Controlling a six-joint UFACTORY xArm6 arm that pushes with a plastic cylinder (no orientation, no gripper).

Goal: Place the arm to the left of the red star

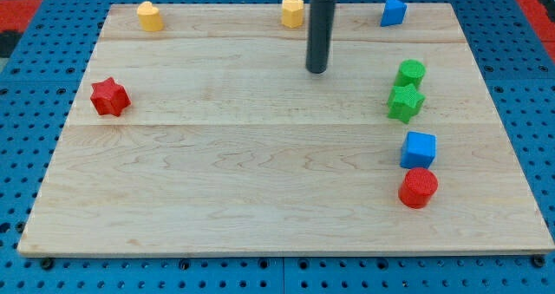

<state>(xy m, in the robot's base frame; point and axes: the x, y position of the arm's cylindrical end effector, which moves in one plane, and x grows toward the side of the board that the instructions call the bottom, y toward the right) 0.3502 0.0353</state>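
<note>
The red star (109, 96) lies near the left edge of the wooden board (260, 173). My tip (316, 69) stands on the board in its upper middle, far to the right of the red star and touching no block. The rod rises straight up and out of the view's top.
A yellow block (150, 16) and a yellow hexagon (292, 11) sit along the top edge. A blue block (394, 10) is at the top right. A green cylinder (410, 72), a green star (405, 102), a blue cube (418, 148) and a red cylinder (418, 188) line the right side.
</note>
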